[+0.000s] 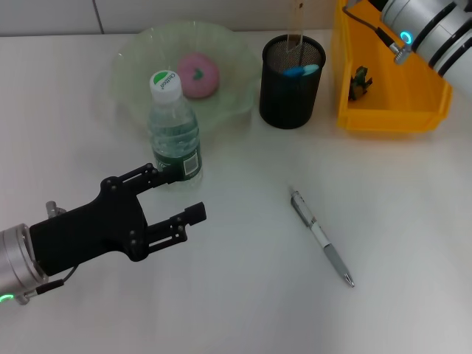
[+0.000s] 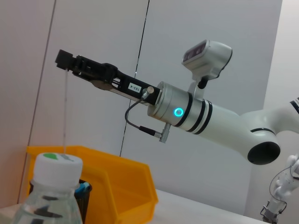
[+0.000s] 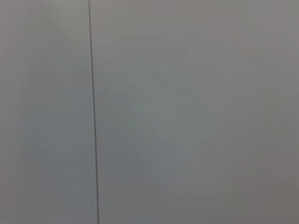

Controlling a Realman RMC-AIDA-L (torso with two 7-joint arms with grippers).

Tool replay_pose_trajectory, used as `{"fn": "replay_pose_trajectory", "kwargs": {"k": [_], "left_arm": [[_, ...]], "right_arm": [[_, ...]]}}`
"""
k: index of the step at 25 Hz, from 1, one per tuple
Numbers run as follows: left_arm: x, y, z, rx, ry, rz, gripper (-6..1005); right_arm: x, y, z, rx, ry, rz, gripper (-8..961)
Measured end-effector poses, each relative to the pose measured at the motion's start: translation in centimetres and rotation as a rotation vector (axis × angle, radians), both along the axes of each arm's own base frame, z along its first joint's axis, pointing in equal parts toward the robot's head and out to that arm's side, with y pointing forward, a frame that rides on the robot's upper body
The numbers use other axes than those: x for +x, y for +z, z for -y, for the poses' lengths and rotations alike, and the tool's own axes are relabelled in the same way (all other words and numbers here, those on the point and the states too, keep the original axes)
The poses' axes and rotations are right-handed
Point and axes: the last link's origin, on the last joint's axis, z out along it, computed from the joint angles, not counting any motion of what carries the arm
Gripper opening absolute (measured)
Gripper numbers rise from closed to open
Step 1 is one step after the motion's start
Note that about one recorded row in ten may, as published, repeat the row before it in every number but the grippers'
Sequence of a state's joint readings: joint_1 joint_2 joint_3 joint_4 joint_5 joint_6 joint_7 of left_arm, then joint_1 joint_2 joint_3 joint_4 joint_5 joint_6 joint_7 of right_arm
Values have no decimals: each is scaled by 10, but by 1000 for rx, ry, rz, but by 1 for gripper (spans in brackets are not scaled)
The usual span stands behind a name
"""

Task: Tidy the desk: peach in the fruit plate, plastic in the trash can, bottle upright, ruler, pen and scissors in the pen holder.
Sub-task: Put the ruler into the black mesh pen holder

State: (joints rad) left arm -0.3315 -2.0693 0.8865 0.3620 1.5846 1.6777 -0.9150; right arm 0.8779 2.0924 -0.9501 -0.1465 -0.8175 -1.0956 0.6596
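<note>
The water bottle [image 1: 175,136] stands upright in front of the green fruit plate [image 1: 140,51], which holds the pink peach [image 1: 198,74]. My left gripper [image 1: 177,195] is open just before the bottle's base, one finger beside it, holding nothing. In the left wrist view my right gripper [image 2: 63,58] is shut on the top of the clear ruler [image 2: 64,112]. The ruler [image 1: 295,26] hangs down into the black mesh pen holder [image 1: 291,92], beside a blue handle [image 1: 301,71]. The silver pen [image 1: 321,237] lies on the table. A dark scrap [image 1: 361,82] sits in the yellow trash can [image 1: 391,110].
The right arm [image 1: 428,29] reaches over the yellow bin at the back right. The bottle's white cap [image 2: 58,169] fills the near part of the left wrist view. The right wrist view shows only a grey wall.
</note>
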Motion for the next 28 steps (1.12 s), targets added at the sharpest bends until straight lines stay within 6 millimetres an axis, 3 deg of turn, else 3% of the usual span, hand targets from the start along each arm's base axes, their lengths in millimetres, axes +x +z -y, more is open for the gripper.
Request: {"fn": "replay_pose_trajectory", "kwargs": {"k": [10,28], "left_arm": [[0,0,0,7,4,4,726],[1,0,-1,8,3,10,725]], "right_arm": [[-5,-7,-8,-21,-25,54,386],[3,-6,-4,-65,-45,14,451]]}}
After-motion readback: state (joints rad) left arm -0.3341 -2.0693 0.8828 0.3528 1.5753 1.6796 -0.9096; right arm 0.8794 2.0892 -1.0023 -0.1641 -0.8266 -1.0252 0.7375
